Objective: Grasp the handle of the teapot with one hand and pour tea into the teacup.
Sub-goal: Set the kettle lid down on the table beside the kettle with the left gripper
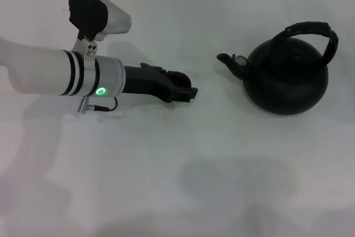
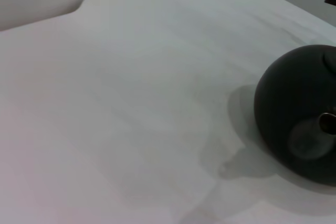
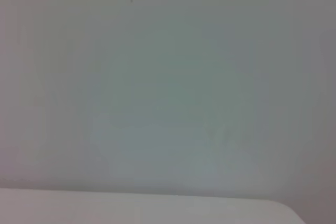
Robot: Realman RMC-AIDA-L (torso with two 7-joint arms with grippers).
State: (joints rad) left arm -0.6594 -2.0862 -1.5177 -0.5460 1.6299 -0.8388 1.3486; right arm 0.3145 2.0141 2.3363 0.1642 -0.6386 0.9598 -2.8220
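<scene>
The round matte black teapot [image 1: 285,81] stands on the white table at the right, its short spout [image 1: 226,58] pointing left. Its black ribbed hoop handle [image 1: 310,28] arches over the top. My left gripper [image 1: 187,92] reaches in from the left and hangs low over the table, a short way left of the spout and apart from it. The left wrist view shows the teapot's body [image 2: 294,103] at the edge of the picture. A small black teacup shows in my left gripper. My right gripper is out of view.
The white table [image 1: 166,181] spreads in front of and around the teapot. Its far edge [image 2: 79,9] shows in the left wrist view. The right wrist view shows only a plain pale surface and a table edge [image 3: 157,192].
</scene>
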